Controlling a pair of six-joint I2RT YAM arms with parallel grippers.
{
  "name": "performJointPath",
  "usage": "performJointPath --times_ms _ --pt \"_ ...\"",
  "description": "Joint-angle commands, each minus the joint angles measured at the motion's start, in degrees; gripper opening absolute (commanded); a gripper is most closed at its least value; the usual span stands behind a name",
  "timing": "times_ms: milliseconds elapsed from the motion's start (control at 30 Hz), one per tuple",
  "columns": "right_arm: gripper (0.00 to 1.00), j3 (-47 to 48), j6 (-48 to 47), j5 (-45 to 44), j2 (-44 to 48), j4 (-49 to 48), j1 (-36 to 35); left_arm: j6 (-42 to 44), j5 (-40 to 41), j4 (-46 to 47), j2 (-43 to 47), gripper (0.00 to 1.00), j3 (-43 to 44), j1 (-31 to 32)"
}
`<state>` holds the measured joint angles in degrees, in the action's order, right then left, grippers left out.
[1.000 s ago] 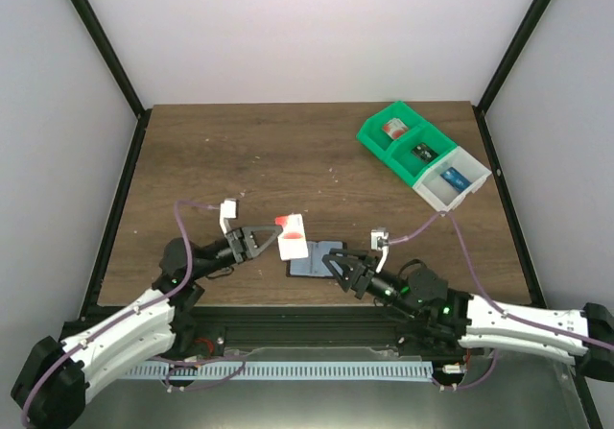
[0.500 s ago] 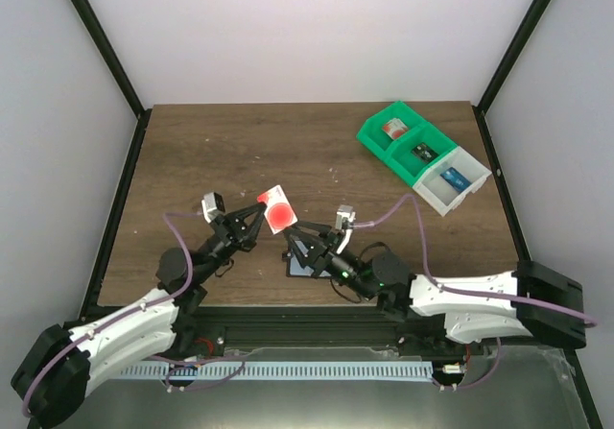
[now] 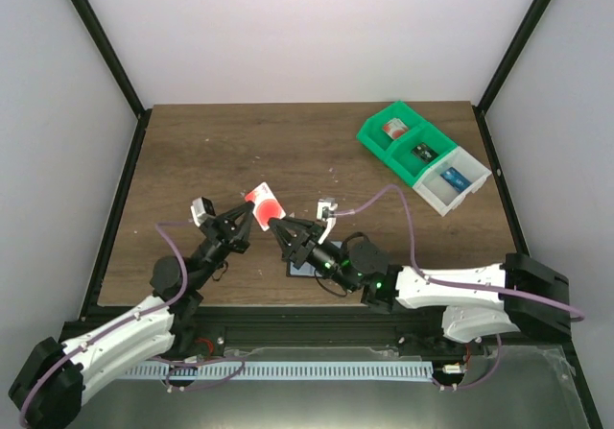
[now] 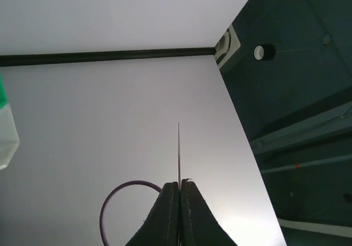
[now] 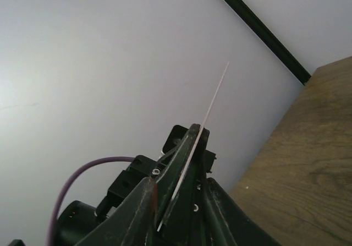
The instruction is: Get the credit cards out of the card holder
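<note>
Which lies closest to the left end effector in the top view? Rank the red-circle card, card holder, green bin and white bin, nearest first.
1. red-circle card, gripped in the left end effector
2. card holder, near edge, just right
3. green bin, far right corner
4. white bin, beside it, farther right

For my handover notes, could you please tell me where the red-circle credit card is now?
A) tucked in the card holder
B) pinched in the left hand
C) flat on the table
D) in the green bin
B: the left hand is shut on the credit card, seen edge-on in its wrist view, while the card holder lies apart on the table.
</note>
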<state>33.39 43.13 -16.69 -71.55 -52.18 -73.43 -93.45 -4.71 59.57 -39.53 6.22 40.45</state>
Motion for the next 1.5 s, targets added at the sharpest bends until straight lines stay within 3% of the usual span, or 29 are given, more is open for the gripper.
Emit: performJointPath --times_ms 0,133,233,333,467,667,767,967,1167,1333,1467 --pt "0.20 3.24 2.72 -2.24 -0.65 3.60 -0.30 -0.12 1.41 -0.35 0.25 0.00 -0.12 0.14" --pt "0.02 3.14 2.69 -1.95 -1.12 2.71 -0.26 -0.31 1.03 -0.34 0.03 0.00 -0.44 0.18" --pt "0.00 2.10 1.52 -1.18 -0.90 0.86 -0.27 -0.53 0.30 -2.42 0.34 0.03 -0.37 0.22" --pt "0.00 1.52 -0.67 -1.35 0.62 1.49 -0.23 0.52 0.15 -2.41 1.32 0.29 -1.26 0.21" --pt "0.00 3.79 -2.98 -2.13 2.93 9.82 -0.29 5.81 -0.78 -6.92 3.94 0.67 0.00 0.24" --pt "0.01 6.31 -5.75 1.62 6.02 20.53 2.97 18.20 -1.58 -23.57 8.79 0.99 5.11 0.24" --pt "0.00 6.57 -5.65 5.32 8.59 26.74 8.30 26.21 -1.55 -36.21 10.63 1.00 9.72 0.13" --pt "0.00 4.85 -5.93 10.94 14.05 34.50 18.67 44.70 -1.47 -51.55 11.51 1.00 16.05 0.10" --pt "0.01 4.58 -7.89 18.96 16.48 41.38 32.61 60.12 -2.53 -61.47 10.55 1.00 23.00 0.08" --pt "0.01 9.22 -10.31 28.96 11.22 46.72 44.30 70.61 -2.99 -67.12 9.66 1.00 26.17 0.09" --pt "0.00 12.53 -11.05 33.19 6.54 48.20 50.54 73.65 -1.82 -68.72 9.73 1.00 25.26 0.16"
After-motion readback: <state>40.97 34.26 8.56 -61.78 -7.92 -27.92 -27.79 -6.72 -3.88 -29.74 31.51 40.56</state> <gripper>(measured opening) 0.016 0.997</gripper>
